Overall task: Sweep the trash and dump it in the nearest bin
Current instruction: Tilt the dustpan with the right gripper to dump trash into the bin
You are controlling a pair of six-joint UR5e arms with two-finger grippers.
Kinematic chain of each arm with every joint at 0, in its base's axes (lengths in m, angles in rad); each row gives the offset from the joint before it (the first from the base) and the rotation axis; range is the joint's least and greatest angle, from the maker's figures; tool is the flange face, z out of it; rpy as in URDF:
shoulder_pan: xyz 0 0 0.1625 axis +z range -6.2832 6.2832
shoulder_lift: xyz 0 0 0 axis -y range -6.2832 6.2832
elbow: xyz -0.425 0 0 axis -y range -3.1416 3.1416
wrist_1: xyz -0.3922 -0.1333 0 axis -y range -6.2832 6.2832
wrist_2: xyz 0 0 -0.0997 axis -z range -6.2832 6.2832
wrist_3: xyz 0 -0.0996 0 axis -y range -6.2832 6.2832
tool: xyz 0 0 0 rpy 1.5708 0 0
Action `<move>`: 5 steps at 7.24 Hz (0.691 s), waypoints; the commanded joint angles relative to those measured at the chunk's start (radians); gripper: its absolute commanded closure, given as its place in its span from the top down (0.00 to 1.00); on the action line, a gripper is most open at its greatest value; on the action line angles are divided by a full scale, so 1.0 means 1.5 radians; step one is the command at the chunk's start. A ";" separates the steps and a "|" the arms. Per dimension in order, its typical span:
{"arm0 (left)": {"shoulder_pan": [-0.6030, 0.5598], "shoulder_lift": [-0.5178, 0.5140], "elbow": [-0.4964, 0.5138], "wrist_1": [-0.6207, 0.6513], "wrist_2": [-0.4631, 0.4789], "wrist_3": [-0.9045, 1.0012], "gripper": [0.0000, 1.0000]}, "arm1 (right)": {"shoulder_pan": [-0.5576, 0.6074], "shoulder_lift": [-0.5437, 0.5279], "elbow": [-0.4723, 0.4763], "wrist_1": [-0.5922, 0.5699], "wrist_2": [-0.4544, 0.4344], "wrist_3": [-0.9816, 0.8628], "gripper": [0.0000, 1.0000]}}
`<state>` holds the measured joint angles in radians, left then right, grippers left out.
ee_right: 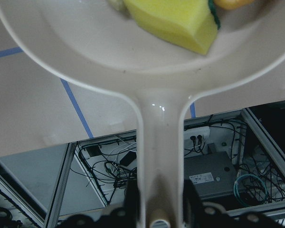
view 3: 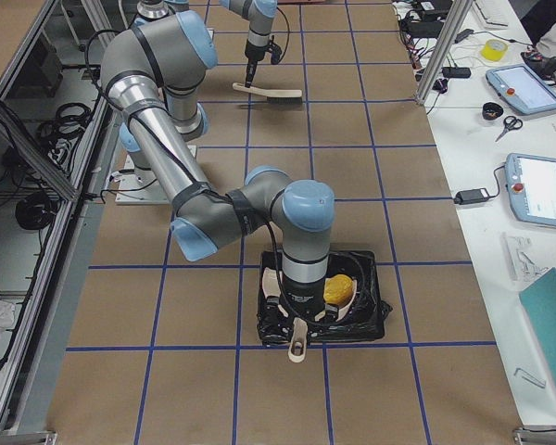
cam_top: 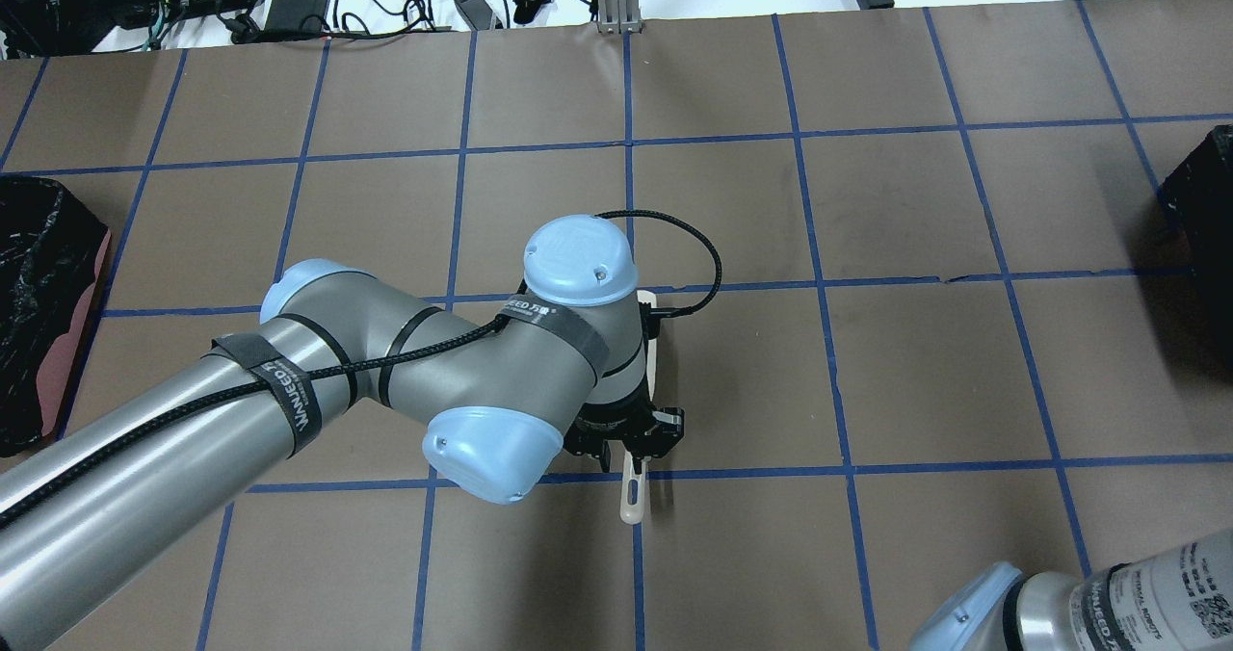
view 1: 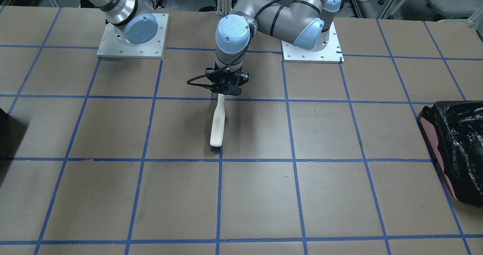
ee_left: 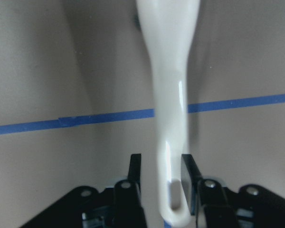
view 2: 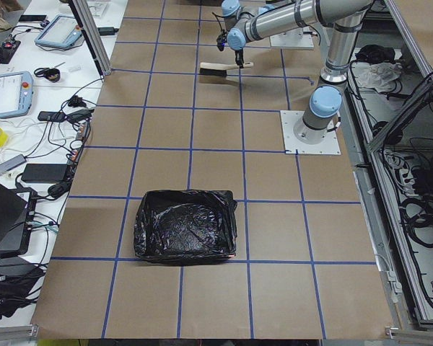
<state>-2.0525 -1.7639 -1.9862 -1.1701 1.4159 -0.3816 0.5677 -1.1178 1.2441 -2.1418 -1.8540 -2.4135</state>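
Note:
My right gripper (ee_right: 159, 199) is shut on the handle of a cream dustpan (ee_right: 85, 38). In the pan lie a yellow sponge piece with green backing (ee_right: 175, 19) and part of an amber-orange lump (ee_right: 232, 4). In the exterior right view this gripper (view 3: 296, 320) holds the pan over the black bin (view 3: 371, 311), and the yellow trash (view 3: 338, 289) shows there. A corner of the bin shows in the overhead view (cam_top: 1199, 198). My left gripper (ee_left: 161, 164) is shut on the white handle of a brush (view 1: 217, 125), whose bristles rest on the table.
A pink bin lined with a crinkled black bag (view 1: 456, 149) stands at the table's end on my left, and it also shows in the overhead view (cam_top: 39, 295). Both arm bases (view 1: 132, 36) sit at the robot's edge. Blue tape lines grid the brown table.

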 commanded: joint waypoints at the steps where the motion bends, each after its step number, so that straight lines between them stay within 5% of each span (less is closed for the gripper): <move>1: 0.000 0.003 0.003 0.000 0.001 0.000 0.53 | 0.012 -0.007 0.007 -0.015 -0.025 0.018 0.00; 2: 0.001 0.004 0.012 0.001 0.002 -0.001 0.63 | 0.027 -0.007 0.016 -0.019 -0.069 0.024 0.00; 4: 0.012 0.009 0.062 0.004 0.004 0.011 1.00 | 0.043 -0.026 0.054 -0.054 -0.110 0.020 0.00; 5: 0.016 0.010 0.114 -0.024 0.010 0.012 1.00 | 0.043 -0.028 0.064 -0.093 -0.115 -0.004 0.00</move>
<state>-2.0372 -1.7523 -1.8952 -1.1755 1.4241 -0.3704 0.6270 -1.1506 1.3154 -2.2243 -2.0063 -2.3898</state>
